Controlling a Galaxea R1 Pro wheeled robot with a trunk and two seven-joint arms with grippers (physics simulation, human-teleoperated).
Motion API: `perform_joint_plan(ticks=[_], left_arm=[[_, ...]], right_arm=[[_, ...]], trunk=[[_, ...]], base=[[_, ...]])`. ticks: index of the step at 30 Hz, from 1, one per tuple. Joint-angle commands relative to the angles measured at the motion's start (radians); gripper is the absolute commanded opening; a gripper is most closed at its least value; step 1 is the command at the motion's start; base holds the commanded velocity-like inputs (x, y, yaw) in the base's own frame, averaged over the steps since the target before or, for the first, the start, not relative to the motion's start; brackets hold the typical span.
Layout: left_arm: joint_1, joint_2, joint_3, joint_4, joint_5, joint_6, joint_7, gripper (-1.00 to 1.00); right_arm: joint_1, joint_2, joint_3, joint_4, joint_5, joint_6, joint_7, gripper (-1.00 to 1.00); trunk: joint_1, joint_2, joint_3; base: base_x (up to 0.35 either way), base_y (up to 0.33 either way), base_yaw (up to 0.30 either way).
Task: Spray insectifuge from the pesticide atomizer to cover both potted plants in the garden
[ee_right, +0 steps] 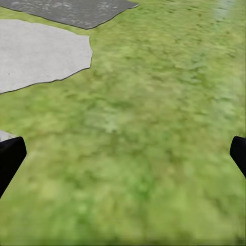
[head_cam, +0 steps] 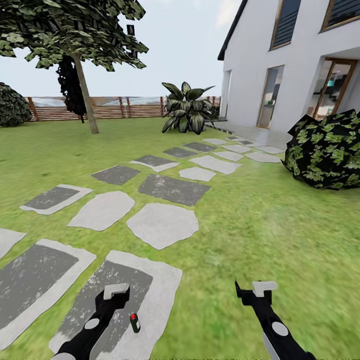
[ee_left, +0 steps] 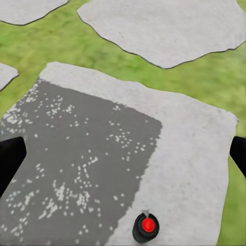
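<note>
The pesticide atomizer [head_cam: 134, 322] is a small dark bottle with a red top, standing upright on a grey and white stepping stone [head_cam: 150, 295] in the garden lawn [head_cam: 260, 225]. In the left wrist view the atomizer [ee_left: 146, 227] sits close below, between the spread fingers. My left gripper [head_cam: 116, 291] is open just left of and above it, not touching it. Over bare grass to the right, my right gripper [head_cam: 260, 290] is open and holds nothing. The potted plants are out of view.
Stepping stones [head_cam: 162, 224] run across the grass toward a white house [head_cam: 290, 60]. A dark leafy bush [head_cam: 327, 150] sits at the right, a long-leaved striped clump [head_cam: 187, 107] ahead, and a tree [head_cam: 85, 90] before a brown slatted fence [head_cam: 105, 107].
</note>
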Motion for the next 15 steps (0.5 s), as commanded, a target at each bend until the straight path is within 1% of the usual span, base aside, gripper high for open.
perform_joint_plan(ticks=[1,8,15], left_arm=[[0.0,0.0,0.002,0.001,-0.001,-0.003,0.001,1.0],[0.0,-0.004,0.004,0.001,0.002,-0.003,0.001,1.0],[0.0,-0.008,0.002,0.002,0.004,-0.003,0.001,1.0]], right_arm=[[-0.001,0.0,0.0,0.001,0.0,-0.003,0.0,1.0],[-0.001,0.001,-0.001,0.0,0.0,-0.003,0.002,1.0],[-0.001,-0.002,-0.003,-0.001,0.002,-0.002,0.0,1.0]], trunk=[[0.004,-0.008,-0.006],[0.031,-0.057,-0.038],[0.057,-0.106,-0.062]], base=[[0.0,0.0,0.0],[0.0,0.0,0.0],[0.0,0.0,0.0]])
